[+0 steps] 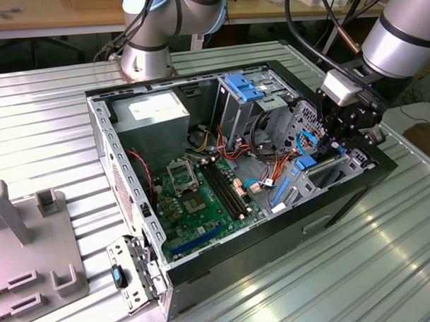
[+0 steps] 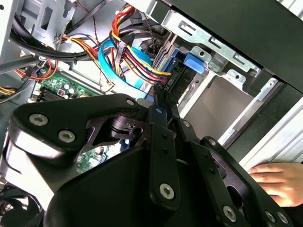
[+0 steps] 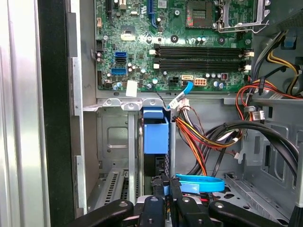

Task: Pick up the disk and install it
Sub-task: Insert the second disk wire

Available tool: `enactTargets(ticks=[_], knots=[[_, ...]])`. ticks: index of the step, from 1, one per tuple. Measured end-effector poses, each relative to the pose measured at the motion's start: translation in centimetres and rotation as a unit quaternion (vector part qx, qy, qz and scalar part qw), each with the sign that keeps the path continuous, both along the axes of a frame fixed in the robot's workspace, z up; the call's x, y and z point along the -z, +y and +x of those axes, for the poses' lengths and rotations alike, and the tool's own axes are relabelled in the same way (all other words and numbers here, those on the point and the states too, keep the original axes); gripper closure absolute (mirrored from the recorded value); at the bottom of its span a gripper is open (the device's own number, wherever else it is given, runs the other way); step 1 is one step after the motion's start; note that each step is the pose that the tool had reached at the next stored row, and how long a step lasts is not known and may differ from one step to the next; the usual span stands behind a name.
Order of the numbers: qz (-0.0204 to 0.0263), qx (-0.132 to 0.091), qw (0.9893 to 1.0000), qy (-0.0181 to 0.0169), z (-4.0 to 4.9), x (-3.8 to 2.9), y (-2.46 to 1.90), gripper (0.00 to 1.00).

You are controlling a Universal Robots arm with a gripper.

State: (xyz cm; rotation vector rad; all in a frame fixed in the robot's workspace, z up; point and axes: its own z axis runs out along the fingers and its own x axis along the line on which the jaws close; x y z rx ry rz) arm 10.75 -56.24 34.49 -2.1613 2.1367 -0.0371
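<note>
Reaching down into the case [image 1: 237, 176] over its drive bay [image 3: 113, 142], I am pinching my gripper [image 3: 165, 185] nearly closed on the disk [image 3: 155, 135] standing edge-up in the bay, judging I should keep it square to the rails while seating it.

Even, bright light is seen in the exterior view, and glare is thrown on the ribbed table [image 1: 388, 268]. The case [image 1: 357, 191] interior is shaded. In the second wrist view the near gripper [image 2: 161, 101] is sharp and dark.
</note>
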Motion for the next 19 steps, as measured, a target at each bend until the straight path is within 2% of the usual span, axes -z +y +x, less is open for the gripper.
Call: enactTargets(ticks=[13,19], knots=[[0.0113,0.0,0.9999,0.0,0.0,0.62,0.0,0.84],[0.0118,0.0,0.9999,0.0,0.0,0.64,0.0,0.84]])
